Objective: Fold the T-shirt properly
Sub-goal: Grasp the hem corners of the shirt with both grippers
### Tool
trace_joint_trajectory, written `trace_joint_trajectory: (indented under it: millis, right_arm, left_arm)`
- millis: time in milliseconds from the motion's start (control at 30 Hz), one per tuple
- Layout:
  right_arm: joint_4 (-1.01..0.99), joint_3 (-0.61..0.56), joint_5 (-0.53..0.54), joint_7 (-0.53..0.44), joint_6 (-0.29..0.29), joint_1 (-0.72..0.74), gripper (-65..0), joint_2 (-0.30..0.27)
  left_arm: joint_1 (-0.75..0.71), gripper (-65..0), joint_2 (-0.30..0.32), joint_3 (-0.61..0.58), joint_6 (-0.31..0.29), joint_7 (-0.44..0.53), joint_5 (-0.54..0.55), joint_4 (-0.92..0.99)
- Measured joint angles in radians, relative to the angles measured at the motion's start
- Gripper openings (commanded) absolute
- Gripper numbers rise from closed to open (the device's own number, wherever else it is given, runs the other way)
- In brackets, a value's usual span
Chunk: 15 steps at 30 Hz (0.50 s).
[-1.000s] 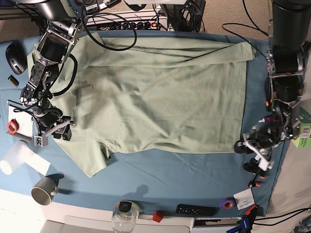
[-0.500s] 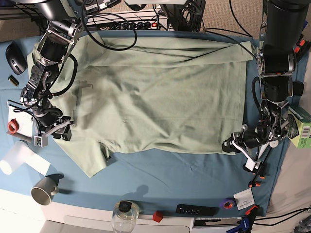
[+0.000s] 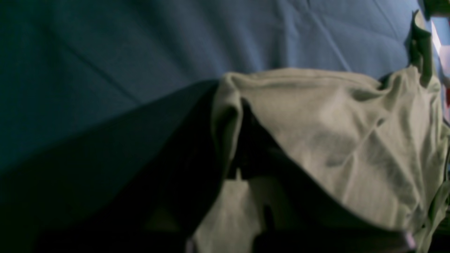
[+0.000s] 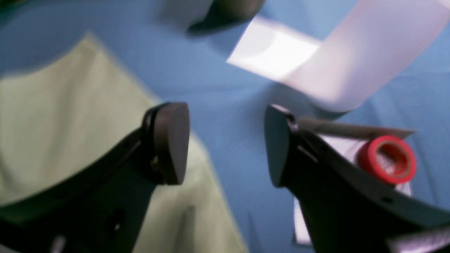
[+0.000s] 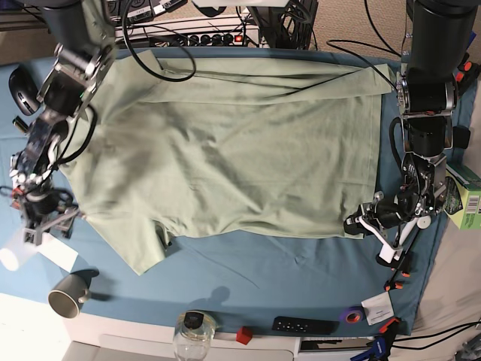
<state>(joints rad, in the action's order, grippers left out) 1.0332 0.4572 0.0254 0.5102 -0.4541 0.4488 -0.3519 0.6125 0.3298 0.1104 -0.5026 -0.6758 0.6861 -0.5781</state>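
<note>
a teal-blue table cloth (image 5: 285, 267) is covering the work surface, wrinkling a little under the shirt's lower hem, and a tangle of black cables and a power strip (image 5: 203, 34) is lining the far edge. the t-shirt (image 5: 240, 150) is lying spread flat across the middle of the cloth, its sleeve (image 5: 139, 252) jutting toward the near edge.

along the near edge a grey mug (image 5: 69, 295), a glass jar (image 5: 194, 331), a small red cube (image 5: 243, 335), a black remote (image 5: 304, 326) and a purple tape roll (image 5: 350, 315) are sitting apart from the shirt. a red tape roll (image 4: 386, 159) is resting on white paper beside the right gripper (image 4: 226, 144), whose jaws are standing wide apart over the shirt's edge and bare cloth. a green box (image 5: 467, 199) is sitting at the far right.

the left gripper (image 5: 362, 223) is hanging at the shirt's hem corner; in the left wrist view the hem (image 3: 316, 116) is bunching up close to the lens, and those jaws are almost together.
</note>
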Motion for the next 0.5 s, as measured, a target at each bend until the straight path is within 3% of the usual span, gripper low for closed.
trace_joint_trajectory:
  millis: [167, 300, 367, 500]
  right_arm:
    - [-0.282, 0.0, 0.011, -0.045, -0.018, 0.136, -30.8, -0.031]
    - [-0.472, 0.0, 0.023, -0.1, -0.025, 0.172, -30.8, -0.024]
    - [-0.534, 0.0, 0.01, -0.184, -0.026, 0.165, -30.8, -0.018]
    - [-0.571, 0.0, 0.01, -0.196, -0.035, 0.169, -30.8, -0.027]
  left_arm:
    - [0.0, -65.0, 0.0, 0.0, -0.003, -0.001, 0.0, 0.0]
    - [0.0, -65.0, 0.0, 0.0, -0.003, -0.003, 0.001, 0.0]
    - [0.0, -65.0, 0.0, 0.0, -0.003, -0.003, 0.001, 0.0]
    - [0.0, -65.0, 0.0, 0.0, -0.02, -0.003, -0.004, 0.0]
